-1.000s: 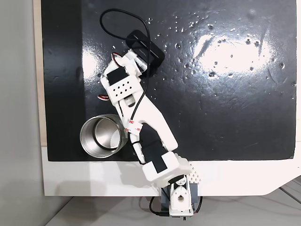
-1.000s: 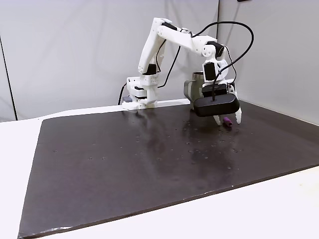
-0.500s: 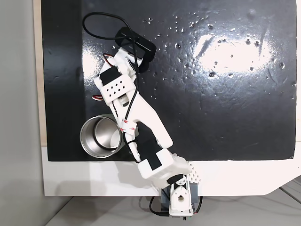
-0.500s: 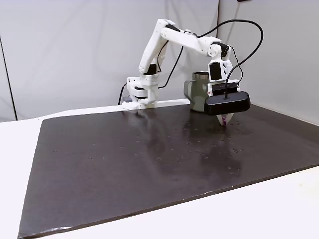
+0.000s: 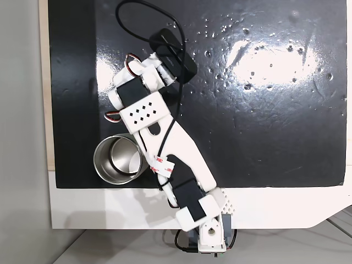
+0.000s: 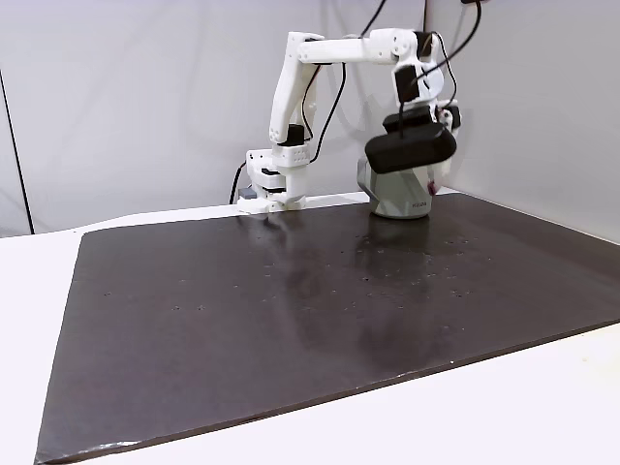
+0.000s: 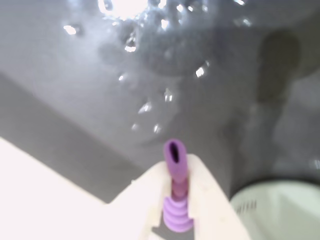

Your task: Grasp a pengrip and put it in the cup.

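One claw grips the purple pengrip (hollow end forward), raised above the dark table, beside the steel cup.

lilac ribbed pengrip pinched roughly level above the mat (hollow end showing), steel cup upright, empty
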Motion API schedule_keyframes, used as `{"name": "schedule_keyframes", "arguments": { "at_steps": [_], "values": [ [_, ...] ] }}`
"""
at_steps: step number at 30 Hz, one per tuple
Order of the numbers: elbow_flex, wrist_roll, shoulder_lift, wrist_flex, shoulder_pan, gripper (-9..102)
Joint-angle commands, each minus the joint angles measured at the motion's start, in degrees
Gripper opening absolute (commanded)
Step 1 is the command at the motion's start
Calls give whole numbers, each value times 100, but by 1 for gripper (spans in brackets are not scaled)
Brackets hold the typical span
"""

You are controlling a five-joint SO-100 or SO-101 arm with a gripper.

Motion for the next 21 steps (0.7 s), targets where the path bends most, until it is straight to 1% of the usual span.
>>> {"name": "schedule_keyframes", "arguments": {
  "at_steps": [1, 3, 7, 14, 21],
  "values": [
    [-387, 378, 967, 466, 0, 0],
    [-343, 483, 1397, 686, -158, 0],
    [-53, 360, 2303, 861, -765, 0],
    [44, -35, 2777, 1503, -1679, 0],
    [501, -413, 2988, 1898, -2206, 0]
  ]
}}
